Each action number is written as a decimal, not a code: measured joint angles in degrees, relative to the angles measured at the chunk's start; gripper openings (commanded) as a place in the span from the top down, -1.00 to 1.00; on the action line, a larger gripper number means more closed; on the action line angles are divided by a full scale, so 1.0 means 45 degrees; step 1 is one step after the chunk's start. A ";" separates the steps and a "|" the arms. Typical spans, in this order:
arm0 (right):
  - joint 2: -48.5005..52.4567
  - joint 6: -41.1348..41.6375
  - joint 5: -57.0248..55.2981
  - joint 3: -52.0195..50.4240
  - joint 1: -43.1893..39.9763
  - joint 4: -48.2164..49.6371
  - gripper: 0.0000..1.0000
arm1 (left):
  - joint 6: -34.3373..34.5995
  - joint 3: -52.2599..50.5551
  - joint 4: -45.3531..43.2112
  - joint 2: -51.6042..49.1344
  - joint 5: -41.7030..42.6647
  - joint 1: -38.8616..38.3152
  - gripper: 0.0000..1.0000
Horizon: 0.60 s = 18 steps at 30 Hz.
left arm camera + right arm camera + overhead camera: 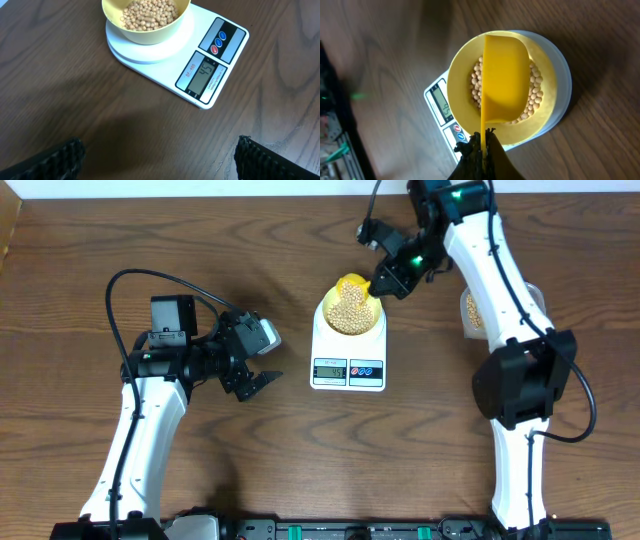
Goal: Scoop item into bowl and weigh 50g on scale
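Desk (80, 260): dark wood, carrying everything here.
Right arm (500, 290): reaches in from 3 o'clock and ends above the scale, crossing over the tub.
Scale (348, 365): white, mid-desk; its display (204, 75) sits on the 6 o'clock edge and seems to read 45, so I judge the weight a little short.
Tub (470, 310): clear, at 3 o'clock of the scale, partly hidden under the right arm, beans inside.
Bowl (457, 75): pale yellow, resting on the scale's round platter.
Scoop (505, 75): bright yellow, held over the bowl and holding beans.
Right fingers (482, 145): pressed together, pinching the scoop's handle.
Left fingers (266, 358): spread wide, holding nothing, at 9 o'clock of the scale and apart from it.
Beans (150, 15): tan, heaped in the bowl.
Coming move: probably tipping in a few beans. Seen from overhead, the tub lies at about 4 o'clock of the right fingers. The scoop's long axis runs 3 to 9 o'clock, mouth away from the tub. The right arm is far nearer.
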<state>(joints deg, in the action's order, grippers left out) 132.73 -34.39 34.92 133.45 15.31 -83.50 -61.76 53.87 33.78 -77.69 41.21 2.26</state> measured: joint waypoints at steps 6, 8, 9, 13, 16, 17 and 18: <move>0.0000 0.0165 0.1287 0.0000 -0.0772 -0.0287 0.98 | 0.0000 0.0000 0.0000 0.0000 0.0000 0.0000 -0.95; 0.0000 0.0170 0.1787 0.0000 -0.1098 -0.0432 0.98 | 0.0000 0.0000 0.0000 0.0000 0.0000 0.0000 -0.95; 0.0000 0.0170 0.2045 0.0000 -0.1258 -0.0500 0.98 | 0.0000 0.0000 0.0000 0.0000 0.0000 0.0000 -0.95; 0.0000 0.0194 0.2948 0.0000 -0.1826 -0.0709 0.98 | -0.0005 0.0000 0.0000 0.0000 0.0000 0.0000 -0.95; 0.0000 0.0204 0.3502 0.0000 -0.2093 -0.0840 0.98 | -0.0005 0.0000 0.0000 0.0000 0.0000 0.0000 -0.95; 0.0000 0.0209 0.3711 0.0000 -0.2152 -0.0884 0.98 | -0.0005 0.0000 0.0000 0.0000 0.0000 0.0000 -0.95; 0.0000 0.0209 0.3852 0.0000 -0.2181 -0.0908 0.98 | 0.0000 0.0000 0.0000 0.0000 0.0000 0.0000 -0.95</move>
<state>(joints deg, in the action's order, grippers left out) 132.73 -33.45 52.25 133.45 5.50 -87.59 -61.76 53.87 33.78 -77.69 41.21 2.26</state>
